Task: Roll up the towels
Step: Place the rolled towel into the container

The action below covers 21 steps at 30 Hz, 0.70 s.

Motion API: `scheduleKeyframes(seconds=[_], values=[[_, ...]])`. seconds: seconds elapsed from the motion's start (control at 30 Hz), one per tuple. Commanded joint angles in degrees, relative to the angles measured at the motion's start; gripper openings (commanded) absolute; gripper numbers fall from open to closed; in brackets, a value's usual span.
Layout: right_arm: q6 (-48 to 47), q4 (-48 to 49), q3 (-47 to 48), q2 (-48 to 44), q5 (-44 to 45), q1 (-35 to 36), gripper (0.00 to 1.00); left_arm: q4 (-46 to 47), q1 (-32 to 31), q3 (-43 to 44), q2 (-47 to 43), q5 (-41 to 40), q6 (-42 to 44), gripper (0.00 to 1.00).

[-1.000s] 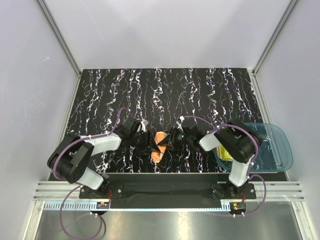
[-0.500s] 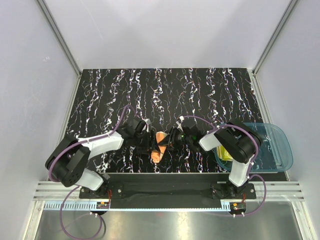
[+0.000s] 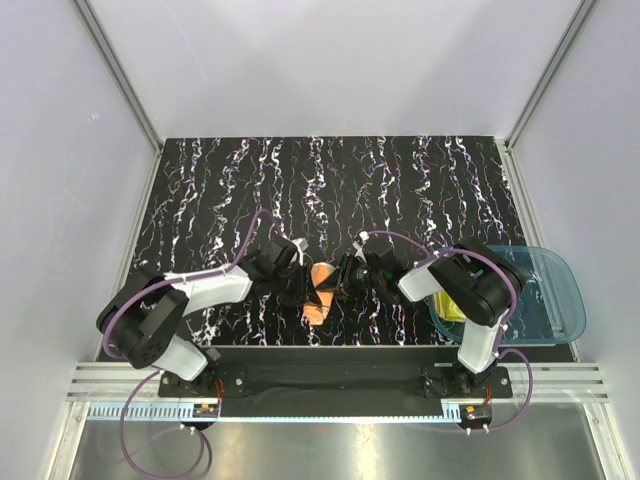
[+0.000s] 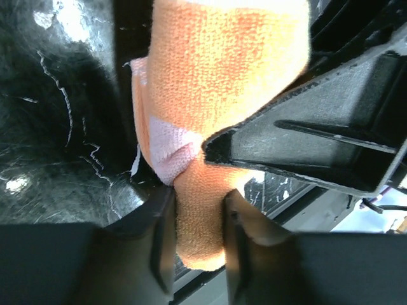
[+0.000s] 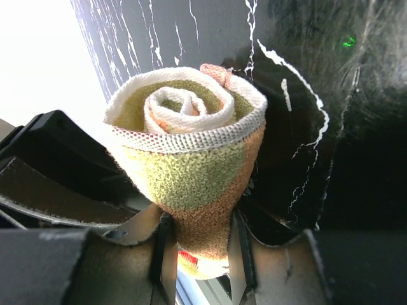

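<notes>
Orange towel (image 3: 319, 292) is sitting rolled up near the front middle of the desk (image 3: 330, 190), pinched from both sides. The left end effector (image 3: 301, 287) is closing on it from the left; in the left wrist view its two dark fingers (image 4: 159, 244) are pressing into the narrow lower end of the orange cloth (image 4: 222, 76). The right end effector (image 3: 338, 283) is gripping it from the right, and the right wrist view is showing the roll end-on (image 5: 191, 140), a tight spiral with pale edging squeezed between the fingers (image 5: 166, 254).

The desk is showing a black surface streaked with white marbling, with plain pale walls standing around it and metal rails running along the near edge. A translucent blue tray (image 3: 553, 290) is hanging partly over the right edge of the desk, beside the right arm. The yellow towel (image 3: 452, 308) is lying inside that tray, mostly covered by the right arm, so only a small strip is showing and its shape is impossible to judge.

From above, both end effectors are blending into the dark desk, so their fingers are hard to separate there. The polka dots on the orange towel are not clearly readable in any view; one pale patch (image 4: 168, 143) is showing in the left wrist view.
</notes>
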Motion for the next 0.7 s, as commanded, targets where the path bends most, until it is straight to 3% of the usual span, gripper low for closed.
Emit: scheduleKeyframes(seconds=[0.0, 0.07, 0.13, 0.17, 0.27, 0.4, 0.53, 0.67], values=[[-1.9, -5.3, -0.4, 0.2, -0.3, 0.5, 0.04, -2.4, 0.4, -4.3, 4.4, -9.4, 2.0, 0.19], [-2.2, -6.7, -0.4, -0.4, 0.1, 0.5, 0.05, -2.8, 0.4, -4.3, 3.8, -9.6, 2.1, 0.04], [-3.6, -8.7, 0.0, -1.8, 0.9, 0.5, 0.13, -4.2, 0.4, -3.6, 2.6, -9.9, 2.3, 0.0], [-4.3, -12.3, 0.8, -2.6, 1.5, 0.5, 0.31, -4.8, 0.4, -3.4, 2.0, -10.0, 2.3, 0.0], [-8.4, -23.3, 3.9, -7.3, 4.7, 0.5, 0.59, -7.2, 0.4, -1.8, -1.2, -10.1, 2.6, 0.0], [-15.1, -43.5, 11.6, -17.8, 13.2, 0.4, 0.79, -12.2, 0.3, 1.1, -7.1, -10.5, 2.0, 0.0], [-22.3, -61.5, 21.5, -24.3, 25.5, -1.4, 0.94, -15.6, -0.1, 4.6, -11.5, -10.3, 1.1, 0.0], [-25.6, -74.9, 29.8, -28.9, 27.7, -8.5, 0.95, -18.0, -1.0, 8.9, -15.1, -9.6, -0.5, 0.0]])
